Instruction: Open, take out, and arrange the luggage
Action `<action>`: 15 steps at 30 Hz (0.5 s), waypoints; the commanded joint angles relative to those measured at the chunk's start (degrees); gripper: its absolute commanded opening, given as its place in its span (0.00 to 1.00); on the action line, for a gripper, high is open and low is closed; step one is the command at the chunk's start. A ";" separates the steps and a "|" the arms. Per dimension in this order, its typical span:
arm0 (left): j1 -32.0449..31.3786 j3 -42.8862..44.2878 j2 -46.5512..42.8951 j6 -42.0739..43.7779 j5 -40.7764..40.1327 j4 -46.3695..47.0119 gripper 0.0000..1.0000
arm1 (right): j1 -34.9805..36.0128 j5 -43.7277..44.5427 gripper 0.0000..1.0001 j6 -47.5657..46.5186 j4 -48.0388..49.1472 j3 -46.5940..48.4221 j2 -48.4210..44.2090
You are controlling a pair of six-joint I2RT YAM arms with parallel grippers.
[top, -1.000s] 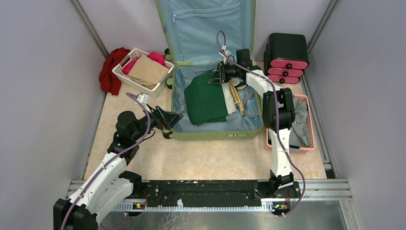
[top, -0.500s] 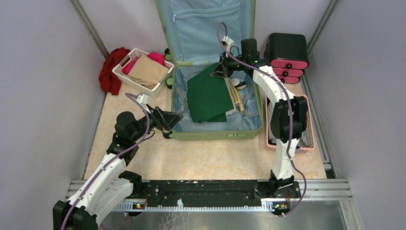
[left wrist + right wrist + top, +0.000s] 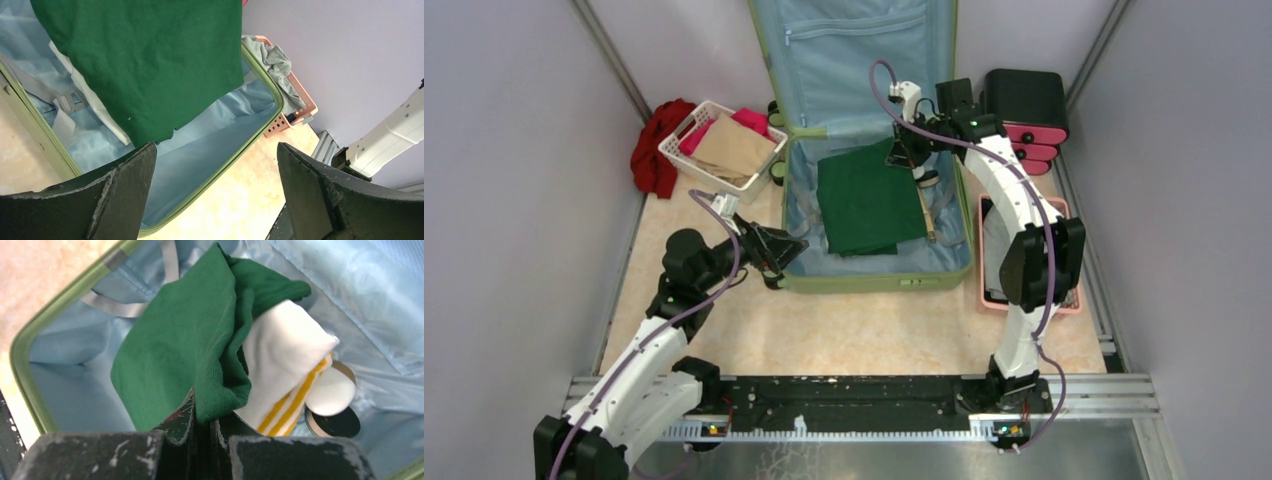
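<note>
The light-green luggage (image 3: 879,282) lies open at the middle back, its lid with blue lining upright against the wall. My right gripper (image 3: 911,152) is shut on a dark green garment (image 3: 864,200) and lifts one edge of it above the luggage; the pinch shows in the right wrist view (image 3: 207,412). Under the garment lies a white cloth with yellow stripes (image 3: 290,370), with two round discs (image 3: 332,407) beside it. My left gripper (image 3: 786,250) is open and empty at the luggage's front left corner. In the left wrist view (image 3: 215,165) the luggage rim (image 3: 235,160) passes between its fingers.
A white basket (image 3: 709,150) with tan and pink clothes stands back left, a red cloth (image 3: 652,148) beside it. A black-and-pink drawer box (image 3: 1022,118) stands back right. A pink basket (image 3: 1064,250) with grey cloth sits right of the luggage, partly behind the right arm.
My right gripper has risen and moved right and back, pulling the green garment up so it hangs stretched over the luggage. The left arm has not moved.
</note>
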 commanded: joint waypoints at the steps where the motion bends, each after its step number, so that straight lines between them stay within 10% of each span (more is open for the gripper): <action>1: -0.17 1.12 0.77 0.03 2.28 2.43 0.96 | 0.15 6.16 0.00 -3.66 -3.24 3.77 -4.09; 15: -0.23 5.81 11.20 1.26 -2.94 3.36 0.95 | -1.03 0.43 0.00 4.07 3.24 3.79 2.60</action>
